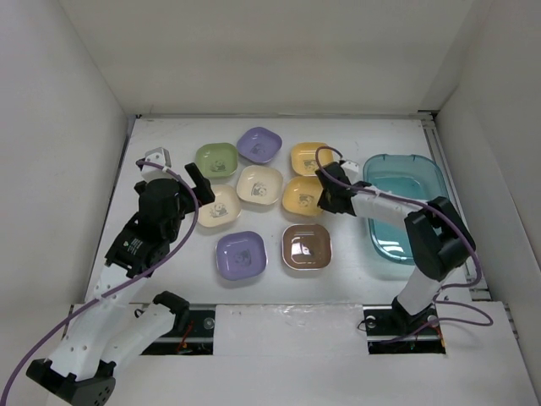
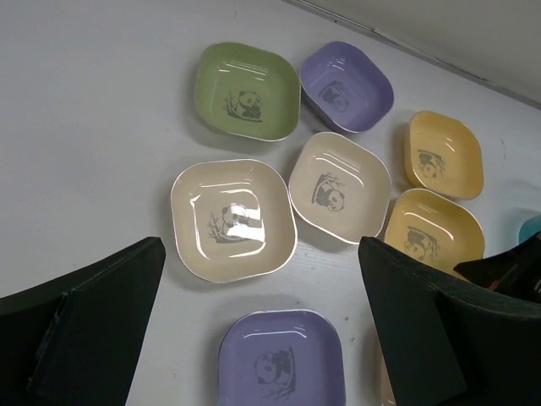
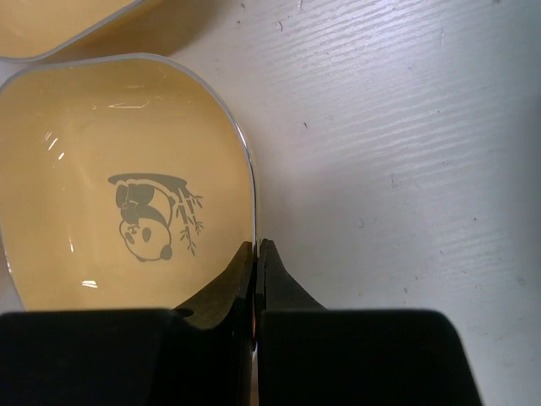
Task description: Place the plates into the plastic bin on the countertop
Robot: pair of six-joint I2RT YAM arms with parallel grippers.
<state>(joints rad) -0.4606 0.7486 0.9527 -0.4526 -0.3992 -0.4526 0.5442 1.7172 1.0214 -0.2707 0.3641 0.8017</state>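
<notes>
Eight plates lie in a cluster on the white countertop [image 1: 169,254]: green [image 1: 216,158], lavender [image 1: 259,145], yellow [image 1: 311,158], two cream [image 1: 259,184] [image 1: 218,207], yellow-orange [image 1: 300,196], a second lavender [image 1: 241,255] and brown-pink [image 1: 306,247]. My right gripper [image 1: 326,200] is shut on the right rim of the yellow-orange plate [image 3: 118,186], its fingertips [image 3: 245,264] pinching the edge. My left gripper [image 1: 199,181] is open and empty above the left cream plate [image 2: 233,218]. The teal plastic bin [image 1: 404,178] stands at the right and holds no plates.
White walls close in the countertop at the left, back and right. A small grey bracket [image 1: 156,156] sits at the back left. The bin lies beneath my right arm. The second yellow plate [image 3: 51,21] touches the gripped plate's far edge.
</notes>
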